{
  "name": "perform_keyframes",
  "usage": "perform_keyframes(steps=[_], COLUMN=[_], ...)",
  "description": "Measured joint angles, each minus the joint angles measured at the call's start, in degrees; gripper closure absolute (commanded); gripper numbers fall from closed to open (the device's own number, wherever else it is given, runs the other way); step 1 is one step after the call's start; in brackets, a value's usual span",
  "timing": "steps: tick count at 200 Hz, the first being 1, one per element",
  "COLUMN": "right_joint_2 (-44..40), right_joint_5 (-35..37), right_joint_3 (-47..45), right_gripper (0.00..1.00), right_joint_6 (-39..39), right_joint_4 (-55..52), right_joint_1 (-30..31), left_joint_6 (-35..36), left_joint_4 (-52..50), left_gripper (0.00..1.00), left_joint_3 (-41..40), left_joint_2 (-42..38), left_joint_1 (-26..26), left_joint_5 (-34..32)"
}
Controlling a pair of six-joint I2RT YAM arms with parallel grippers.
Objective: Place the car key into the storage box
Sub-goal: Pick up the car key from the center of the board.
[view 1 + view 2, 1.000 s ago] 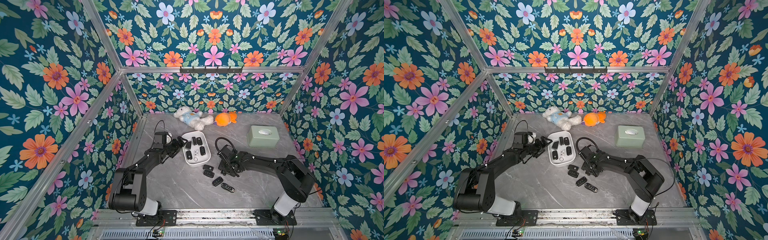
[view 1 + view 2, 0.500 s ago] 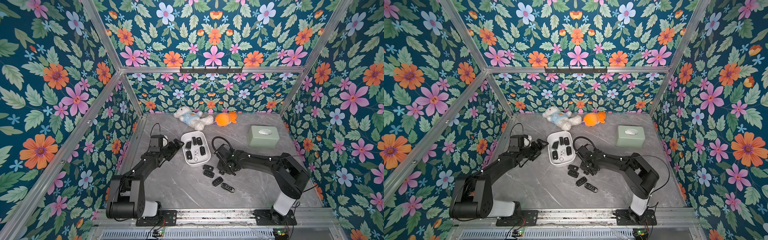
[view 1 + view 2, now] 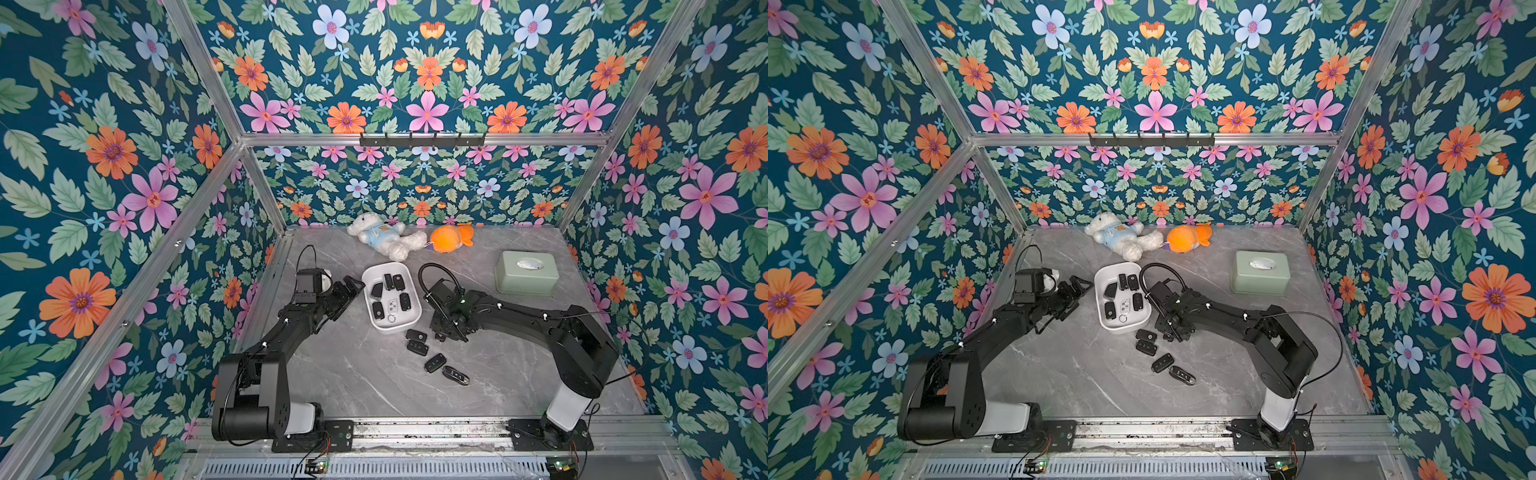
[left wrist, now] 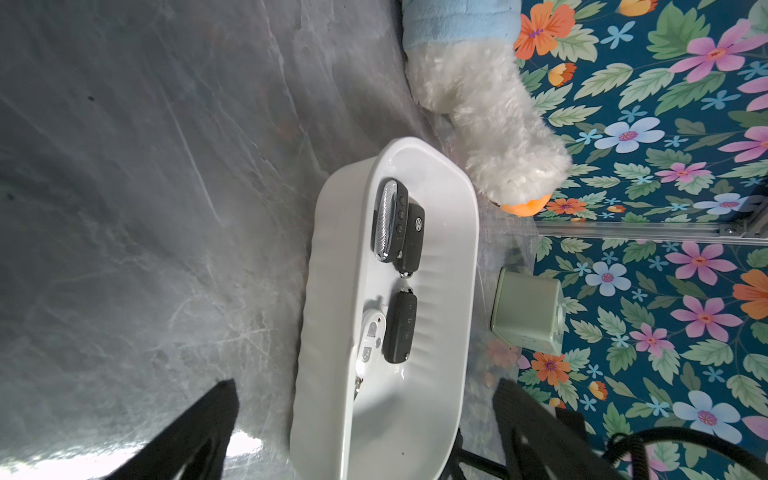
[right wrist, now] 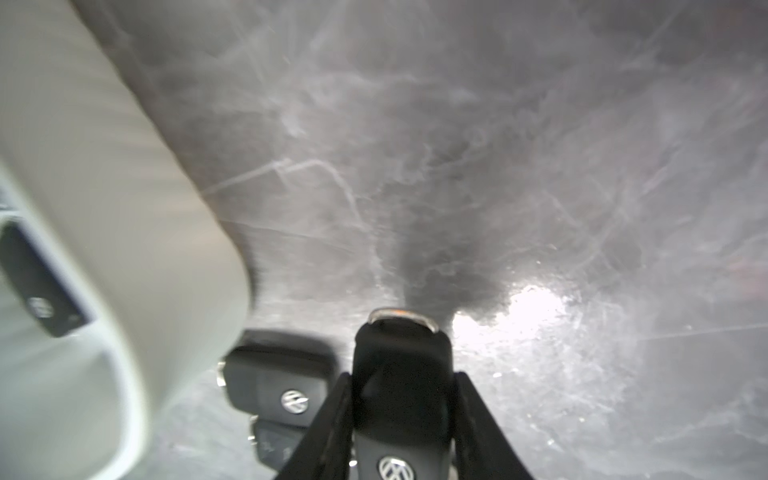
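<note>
Right fingers (image 5: 332,424) clamped tight on the black car key (image 5: 401,374), one finger on each long side, VW badge facing the wrist camera, metal-looped end poking out past the tips. The key is outside the white storage box (image 3: 390,329), just beside the corner nearest the right arm, low over the grey counter (image 3: 353,374); counter contact unclear. Loose keys (image 5: 278,386) lie between it and the box wall. The box holds several black keys plus a white fob (image 3: 391,307). Left fingers (image 4: 199,436) spread wide, empty, near the box's opposite wall.
</note>
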Motion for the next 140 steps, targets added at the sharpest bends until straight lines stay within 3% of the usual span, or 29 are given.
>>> perform_keyframes(steps=[59, 140], right_joint_2=[1.29, 12.31], right_joint_5=[3.37, 2.25], right_joint_3=[11.10, 26.99], right_gripper=[0.66, 0.65], right_joint_6=[-3.37, -10.16], right_joint_4=[-3.43, -2.19], right_joint_1=[-0.81, -0.85], left_joint_6=[0.92, 2.45], left_joint_4=[-1.16, -3.08], left_gripper=[0.01, 0.01], left_joint_3=[0.11, 0.07], left_joint_2=[-0.24, -1.90], left_joint_1=[0.85, 2.49], left_joint_5=[0.79, 1.05])
